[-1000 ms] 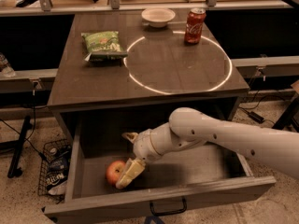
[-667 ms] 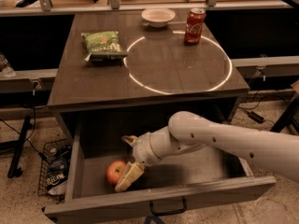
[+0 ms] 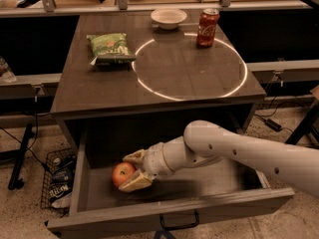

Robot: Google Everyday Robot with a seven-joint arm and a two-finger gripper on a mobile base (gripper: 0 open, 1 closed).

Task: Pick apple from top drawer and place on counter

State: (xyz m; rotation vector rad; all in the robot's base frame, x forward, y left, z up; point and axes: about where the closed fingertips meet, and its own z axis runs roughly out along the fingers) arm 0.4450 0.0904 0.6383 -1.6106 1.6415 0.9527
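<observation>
Closing leftward since the earlier frame, the claw now has the round red apple with a yellowish patch between its two tan fingers, one behind the fruit and one in front. Both touch it, so the claw is clamped on the apple, which has shifted a little toward the back of the drawer. It sits low in the left half of the pulled-out grey-brown wooden top drawer, whose front panel carries a small black metal handle. The white arm reaches in from the right. Above, the dark wooden desk bears a thin white circle, a red soda can, a white bowl and a green snack bag.
</observation>
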